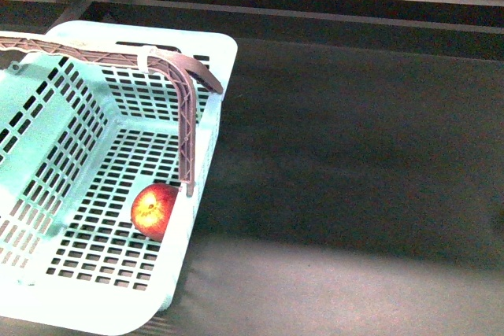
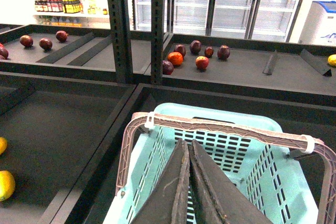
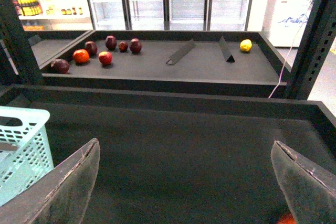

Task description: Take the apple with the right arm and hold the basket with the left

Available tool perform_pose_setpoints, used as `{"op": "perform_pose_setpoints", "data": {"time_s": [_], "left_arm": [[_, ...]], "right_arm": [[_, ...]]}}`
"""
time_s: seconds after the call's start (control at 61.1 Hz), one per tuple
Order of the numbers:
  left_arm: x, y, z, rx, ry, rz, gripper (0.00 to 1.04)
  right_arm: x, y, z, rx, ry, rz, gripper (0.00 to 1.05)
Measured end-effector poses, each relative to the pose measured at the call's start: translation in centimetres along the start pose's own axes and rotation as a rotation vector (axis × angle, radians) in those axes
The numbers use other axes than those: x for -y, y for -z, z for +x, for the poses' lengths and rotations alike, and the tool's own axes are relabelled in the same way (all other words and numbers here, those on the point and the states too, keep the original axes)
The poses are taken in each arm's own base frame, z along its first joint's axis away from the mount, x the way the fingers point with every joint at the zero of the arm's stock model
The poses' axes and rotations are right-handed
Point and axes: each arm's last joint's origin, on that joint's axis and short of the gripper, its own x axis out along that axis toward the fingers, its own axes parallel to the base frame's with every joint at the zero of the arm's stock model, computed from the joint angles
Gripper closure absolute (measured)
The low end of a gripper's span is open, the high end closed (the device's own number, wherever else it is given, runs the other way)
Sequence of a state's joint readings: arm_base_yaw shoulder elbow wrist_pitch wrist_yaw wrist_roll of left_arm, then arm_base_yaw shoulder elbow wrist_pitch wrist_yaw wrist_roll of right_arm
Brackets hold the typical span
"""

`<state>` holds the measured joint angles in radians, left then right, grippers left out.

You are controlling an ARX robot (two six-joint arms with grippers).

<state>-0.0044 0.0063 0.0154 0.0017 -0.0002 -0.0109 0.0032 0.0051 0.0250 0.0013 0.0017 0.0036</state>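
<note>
The mint-green basket (image 1: 224, 60) stands at the left on the dark shelf, its brown handle (image 1: 187, 116) raised. The red apple (image 1: 155, 210) with a yellow-orange patch lies on the basket floor against the near right wall. Neither gripper shows in the front view. My left gripper (image 2: 188, 142) is shut and empty, hovering above the basket (image 2: 231, 116), short of the handle (image 2: 226, 128). My right gripper (image 3: 185, 142) is wide open and empty over bare shelf, right of the basket corner (image 3: 26, 140). A small orange-red bit (image 3: 286, 219) shows by one finger; I cannot tell what it is.
The dark shelf floor (image 1: 354, 155) stretches right of the basket, with a raised lip (image 1: 315, 15) behind. Several dark-red and red fruits (image 2: 195, 56) and a lemon (image 3: 245, 45) lie on the far shelf among slanted dividers (image 3: 181, 52). Yellow fruits (image 2: 4, 184) lie in the neighbouring bay.
</note>
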Motion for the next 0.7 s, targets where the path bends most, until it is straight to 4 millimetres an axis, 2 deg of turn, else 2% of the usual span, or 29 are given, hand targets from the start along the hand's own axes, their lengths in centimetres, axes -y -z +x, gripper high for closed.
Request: {"op": "perform_pose_setpoints", "data": {"time_s": [0.229,0.573,0.671,0.704], "left_arm": [[0.00,0.00,0.00,0.000,0.000,-0.001,1.01],[0.00,0.00,0.00,0.000,0.000,0.000,0.37],[0.00,0.00,0.00,0.000,0.000,0.000,0.09],[0.00,0.00,0.00,0.000,0.000,0.002,0.06]], "right_arm": [[0.00,0.00,0.00,0.000,0.000,0.000,0.09],[0.00,0.00,0.00,0.000,0.000,0.000,0.09],[0.00,0.00,0.00,0.000,0.000,0.000,0.09],[0.00,0.00,0.00,0.000,0.000,0.000,0.09]]}}
